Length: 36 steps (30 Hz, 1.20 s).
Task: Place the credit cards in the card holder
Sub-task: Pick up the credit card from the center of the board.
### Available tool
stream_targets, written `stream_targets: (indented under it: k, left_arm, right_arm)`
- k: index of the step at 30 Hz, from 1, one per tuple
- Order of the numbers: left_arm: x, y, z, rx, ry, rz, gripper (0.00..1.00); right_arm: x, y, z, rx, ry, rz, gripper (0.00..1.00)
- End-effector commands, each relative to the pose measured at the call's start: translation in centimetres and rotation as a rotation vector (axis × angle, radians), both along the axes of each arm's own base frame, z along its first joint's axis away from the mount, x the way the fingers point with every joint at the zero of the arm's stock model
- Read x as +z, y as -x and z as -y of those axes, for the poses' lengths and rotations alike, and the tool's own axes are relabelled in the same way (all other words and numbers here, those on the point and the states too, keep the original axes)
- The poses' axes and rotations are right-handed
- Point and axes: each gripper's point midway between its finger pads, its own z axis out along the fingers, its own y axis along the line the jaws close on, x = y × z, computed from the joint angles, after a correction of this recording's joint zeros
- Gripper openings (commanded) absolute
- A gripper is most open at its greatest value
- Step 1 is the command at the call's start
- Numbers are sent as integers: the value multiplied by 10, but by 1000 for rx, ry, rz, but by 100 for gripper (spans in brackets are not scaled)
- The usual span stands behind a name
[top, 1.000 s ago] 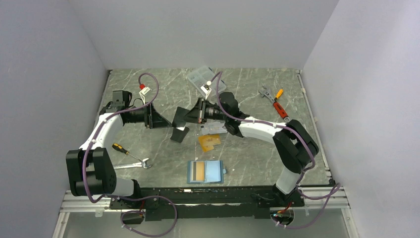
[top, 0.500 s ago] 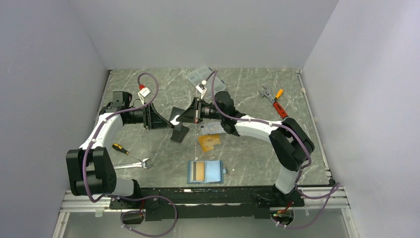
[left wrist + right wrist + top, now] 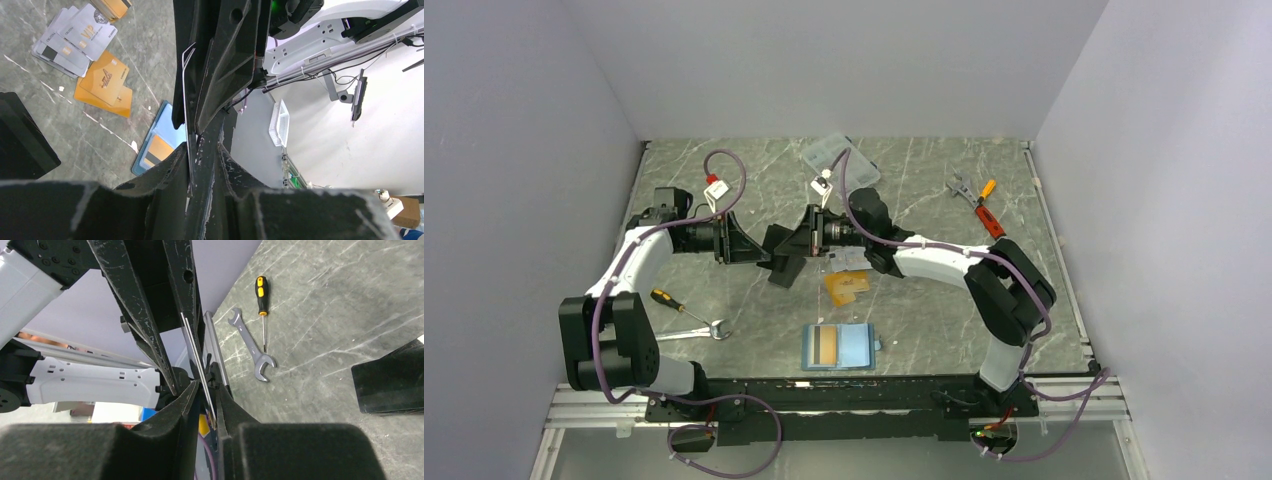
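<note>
Silver card (image 3: 184,100) stands edge-on over the bench (image 3: 924,330), narrowly flanked by left jaws and right jaws; which grips, I cannot tell; other cards (image 3: 848,287) lie beyond the open card holder (image 3: 856,345) near the front edge.

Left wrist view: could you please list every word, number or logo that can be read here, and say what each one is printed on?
"VIP": on the top silver-grey card of the fan lying on the table.
Row of capitals along the edge of the neighbouring silver-grey card: too blurred to read.
Script logo on the top orange card: not legible.
Nothing else in this view carries readable text.
</note>
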Motion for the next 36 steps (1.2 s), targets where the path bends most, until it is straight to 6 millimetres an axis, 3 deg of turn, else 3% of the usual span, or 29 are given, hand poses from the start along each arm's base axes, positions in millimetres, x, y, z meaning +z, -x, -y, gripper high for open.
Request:
stream_targets:
  k: [1, 17, 25, 27, 32, 36]
  left_arm:
    - [40, 11, 5, -67, 132, 93, 28]
    - [42, 7, -2, -40, 141, 100, 24]
    - [38, 4, -4, -29, 132, 94, 21]
    - [35, 2, -5, -18, 114, 90, 18]
    - [18, -14, -18, 70, 49, 42, 0]
    - [9, -23, -29, 159, 21, 4, 0]
  right_arm:
    - [-22, -1, -4, -17, 55, 0, 19]
    - [-30, 14, 5, -6, 56, -28, 19]
    - [-21, 13, 4, -5, 45, -13, 16]
    - [-20, 13, 4, 3, 44, -10, 15]
    - [-21, 20, 7, 27, 43, -14, 13]
    - [-22, 25, 11, 35, 38, -25, 12]
